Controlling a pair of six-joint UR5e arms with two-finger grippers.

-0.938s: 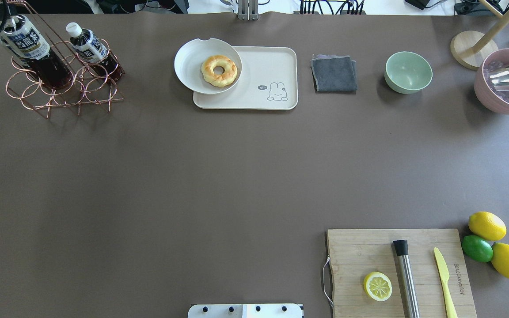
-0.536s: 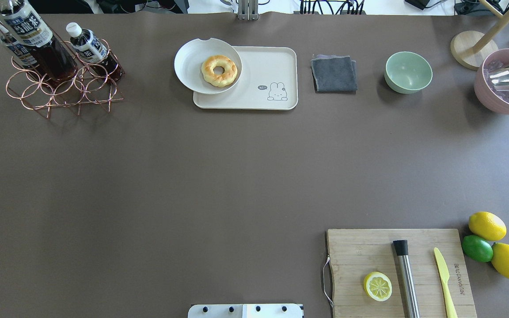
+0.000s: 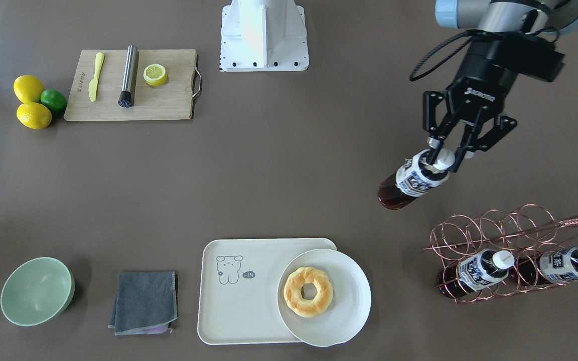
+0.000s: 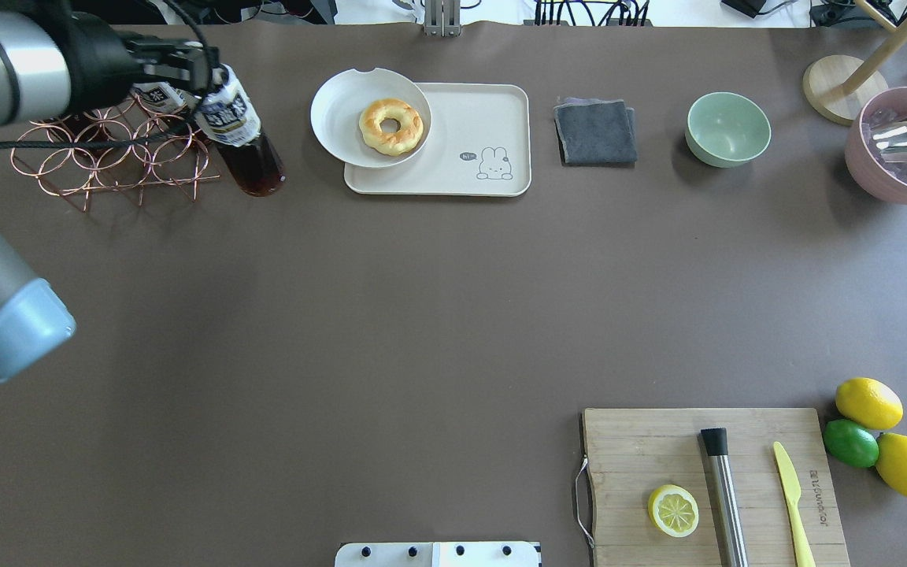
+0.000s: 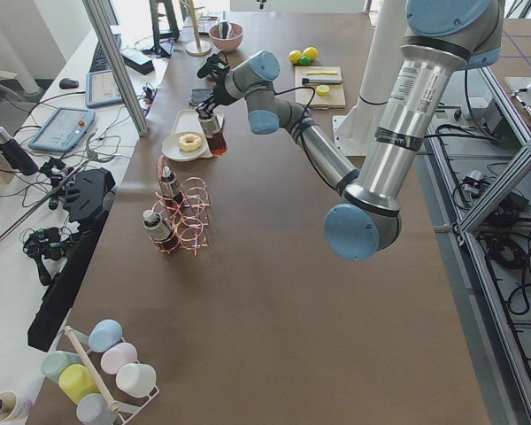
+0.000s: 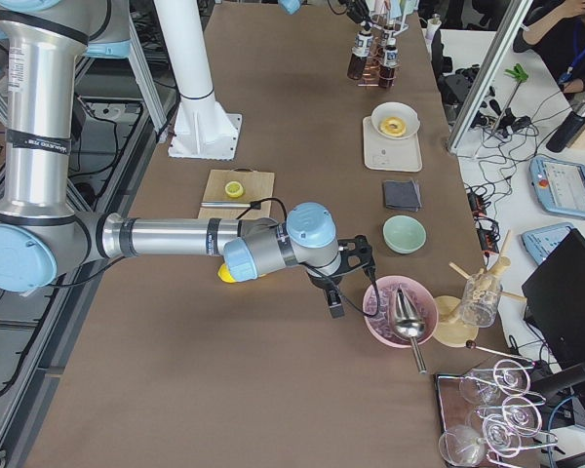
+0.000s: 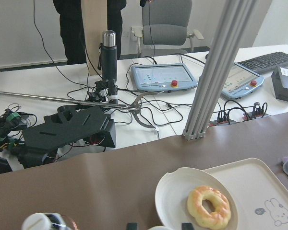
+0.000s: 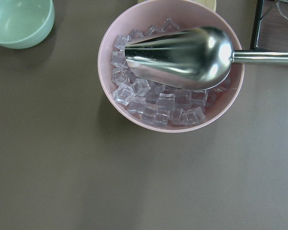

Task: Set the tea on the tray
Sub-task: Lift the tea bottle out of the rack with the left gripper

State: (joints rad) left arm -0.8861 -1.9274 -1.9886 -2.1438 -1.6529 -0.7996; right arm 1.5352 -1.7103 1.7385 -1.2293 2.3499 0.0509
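The tea bottle (image 3: pixel 412 183) pinched at its neck between the jaws of the left gripper (image 3: pixel 442 158) is clear, glossy plastic, with a smooth white cap and a printed wrap label. The gripper itself looks matt black. Near the jaws, the rack (image 3: pixel 494 225) is thin, shiny copper-coloured wire. Farther from them, the tray (image 3: pixel 239 311) is smooth, matt cream plastic, the plate (image 3: pixel 349 301) is white with a soft sheen, and the cloth (image 3: pixel 143 302) is grey napped fabric. The table (image 3: pixel 289 175) wears a matt brown cover. Well apart from the jaws, the cutting board (image 3: pixel 168 100) is pale grained wood and the scoop (image 8: pixel 182 55) is mirror-polished metal.
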